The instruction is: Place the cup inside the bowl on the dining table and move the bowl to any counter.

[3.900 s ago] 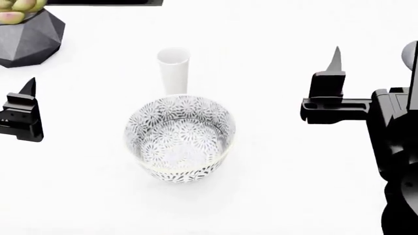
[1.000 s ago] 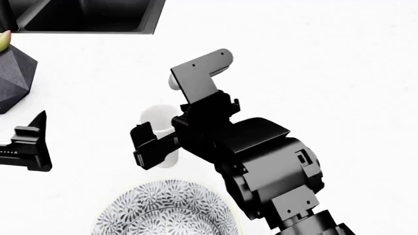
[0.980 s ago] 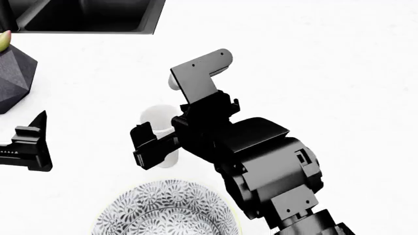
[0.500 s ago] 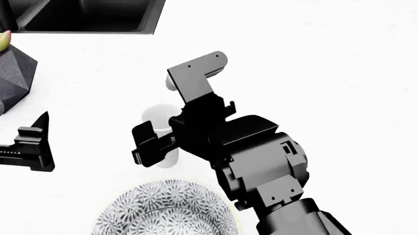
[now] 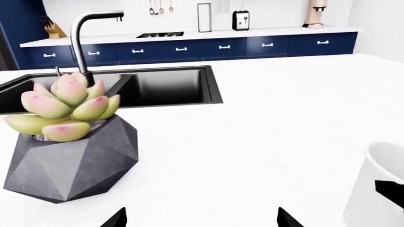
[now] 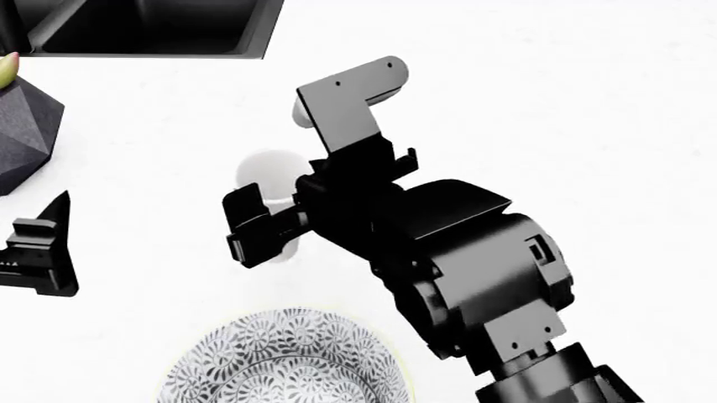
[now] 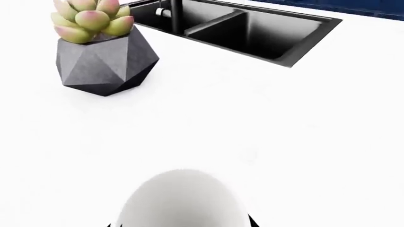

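Cup (image 6: 264,180) standing upright on the white surface (image 6: 560,101), at centre, just beyond the bowl (image 6: 285,357), whose patterned rim shows at the near edge of the head view. Right gripper (image 6: 274,222) reaches in from the near right and sits at the cup; one dark finger (image 6: 248,227) lies against its left side, the other is hidden behind the arm, so whether the fingers are clamped on the cup cannot be told. In the right wrist view the cup (image 7: 183,198) fills the gap between the fingers. Left gripper (image 6: 45,243) hovers well to the left, fingers apart, holding nothing. Faceted grey vase (image 5: 69,161) with a succulent (image 5: 66,106) stands at far left; a black sink (image 5: 164,85) is set into the surface beyond it.
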{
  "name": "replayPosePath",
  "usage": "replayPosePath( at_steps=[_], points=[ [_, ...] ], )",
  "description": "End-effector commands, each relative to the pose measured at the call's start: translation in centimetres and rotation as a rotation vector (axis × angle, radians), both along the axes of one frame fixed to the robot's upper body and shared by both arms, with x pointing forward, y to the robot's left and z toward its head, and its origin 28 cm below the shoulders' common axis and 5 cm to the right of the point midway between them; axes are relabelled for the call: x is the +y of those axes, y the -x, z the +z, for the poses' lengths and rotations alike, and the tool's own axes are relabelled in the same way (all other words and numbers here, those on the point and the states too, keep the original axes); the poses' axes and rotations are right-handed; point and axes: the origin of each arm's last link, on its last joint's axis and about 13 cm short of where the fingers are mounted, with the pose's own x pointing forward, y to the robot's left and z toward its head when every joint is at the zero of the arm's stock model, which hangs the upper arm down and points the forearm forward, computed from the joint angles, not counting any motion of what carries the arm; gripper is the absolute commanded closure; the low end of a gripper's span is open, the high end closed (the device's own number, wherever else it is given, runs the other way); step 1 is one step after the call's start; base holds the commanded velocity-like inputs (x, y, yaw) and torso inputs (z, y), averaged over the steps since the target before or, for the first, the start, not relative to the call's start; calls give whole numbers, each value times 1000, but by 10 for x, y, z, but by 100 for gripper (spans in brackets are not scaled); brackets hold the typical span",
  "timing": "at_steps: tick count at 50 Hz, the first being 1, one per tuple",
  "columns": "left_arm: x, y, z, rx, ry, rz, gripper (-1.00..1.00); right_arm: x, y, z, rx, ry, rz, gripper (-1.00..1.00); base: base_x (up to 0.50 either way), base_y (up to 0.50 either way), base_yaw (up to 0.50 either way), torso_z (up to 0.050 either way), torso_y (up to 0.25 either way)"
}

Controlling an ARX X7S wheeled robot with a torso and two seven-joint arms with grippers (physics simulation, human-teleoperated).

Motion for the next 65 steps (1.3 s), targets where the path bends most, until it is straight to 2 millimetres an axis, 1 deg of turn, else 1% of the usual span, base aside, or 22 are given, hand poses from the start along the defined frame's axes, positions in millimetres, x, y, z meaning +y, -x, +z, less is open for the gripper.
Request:
replayPosePath(
  at_steps=[1, 5, 8, 11, 15, 19, 23, 30, 34, 42, 56, 65],
  points=[
    [2, 2, 1, -4, -4, 0, -100, -20, 34, 27, -63, 15, 16, 100, 0, 0, 0, 0, 0],
    [-2, -2, -1, -1, -1, -6, -100, -26, 53, 39, -84, 1, 36, 100, 0, 0, 0, 0, 0],
    [-4, -2, -1, -6, -1, -5, -100, -32, 70, 45, -87, -10, 58, 100, 0, 0, 0, 0, 0],
    [-4, -3, -5, 8, -8, -11, -100, -40, 89, 54, -97, -17, 82, 100, 0, 0, 0, 0, 0],
    [-6, -5, -3, 2, -6, -15, -100, -47, 111, 63, -103, -11, 112, 100, 0, 0, 0, 0, 0],
    [-8, -7, 0, 0, -15, -26, -100, -53, 130, 62, -98, 9, 132, 100, 0, 0, 0, 0, 0],
    [-8, -6, 2, -2, -18, -29, -100, -58, 142, 63, -94, -6, 137, 100, 0, 0, 0, 0, 0],
    [-9, -4, 1, 0, -20, -31, -100, -63, 162, 58, -86, 17, 165, 100, 0, 0, 0, 0, 0],
    [-9, -3, 3, -3, -17, -32, -100, -64, 168, 52, -66, 23, 161, 100, 0, 0, 0, 0, 0],
    [-10, -4, 3, -2, -17, -33, -100, -68, 172, 47, -47, 31, 158, 100, 0, 0, 0, 0, 0],
    [-13, -5, 1, 7, -20, -44, -100, -62, 170, 22, 13, 48, 180, 100, 0, 0, 0, 0, 0],
    [-13, -4, 1, 6, -18, -44, -100, -61, 171, 18, 33, 52, 183, 100, 0, 0, 0, 0, 0]
  ],
)
